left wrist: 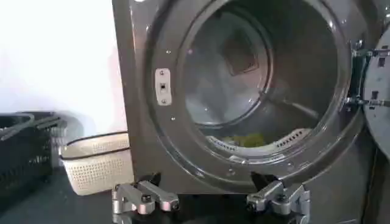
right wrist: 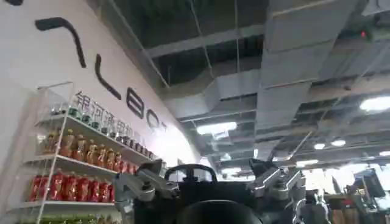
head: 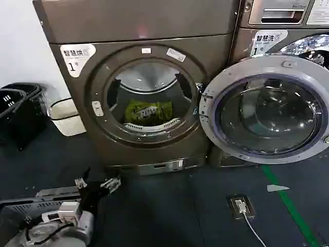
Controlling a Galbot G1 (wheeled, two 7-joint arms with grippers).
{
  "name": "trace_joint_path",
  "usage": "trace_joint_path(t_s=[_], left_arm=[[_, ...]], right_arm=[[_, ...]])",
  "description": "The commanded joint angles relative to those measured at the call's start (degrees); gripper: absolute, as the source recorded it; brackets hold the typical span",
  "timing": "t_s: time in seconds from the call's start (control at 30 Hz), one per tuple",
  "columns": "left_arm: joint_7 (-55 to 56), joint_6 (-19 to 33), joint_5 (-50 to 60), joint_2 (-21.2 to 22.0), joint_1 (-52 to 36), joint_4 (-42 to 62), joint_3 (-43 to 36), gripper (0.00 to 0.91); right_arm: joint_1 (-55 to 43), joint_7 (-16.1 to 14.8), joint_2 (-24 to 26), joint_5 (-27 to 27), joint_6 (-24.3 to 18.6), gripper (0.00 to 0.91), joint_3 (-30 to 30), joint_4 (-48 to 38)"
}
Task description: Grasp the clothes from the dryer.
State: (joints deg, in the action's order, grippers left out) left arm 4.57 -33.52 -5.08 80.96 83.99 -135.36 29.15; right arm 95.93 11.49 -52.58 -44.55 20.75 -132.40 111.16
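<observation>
The dryer stands in front of me, bronze-brown with a white "1" label. Its grey-rimmed glass door is swung fully open to the right. The clothes, a small yellow-green piece with a printed patch, lie low in the drum behind the lint grille. In the left wrist view the clothes show as a yellow strip at the drum's bottom. My left gripper is low over the floor, in front of the dryer's base and left of the porthole. This left gripper is open and holds nothing. My right gripper is open, tilted up toward a ceiling.
A white mesh basket and a black basket sit on the floor left of the dryer. A second machine stands behind the open door. A floor socket with a cable and a green tape line lie at right.
</observation>
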Motion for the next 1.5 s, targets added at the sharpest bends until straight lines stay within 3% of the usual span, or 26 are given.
trace_joint_path(t_s=[0.03, 1.5], left_arm=[[-0.07, 0.08, 0.00, 0.04, 0.03, -0.07, -0.04, 0.907], [-0.85, 0.06, -0.25, 0.26, -1.98, 1.08, 0.02, 0.907]], right_arm=[[0.02, -1.56, -0.12, -0.04, -0.51, 0.907, 0.32, 0.40], [-1.00, -2.37, -0.37, -1.97, -1.19, 0.907, 0.94, 1.03]])
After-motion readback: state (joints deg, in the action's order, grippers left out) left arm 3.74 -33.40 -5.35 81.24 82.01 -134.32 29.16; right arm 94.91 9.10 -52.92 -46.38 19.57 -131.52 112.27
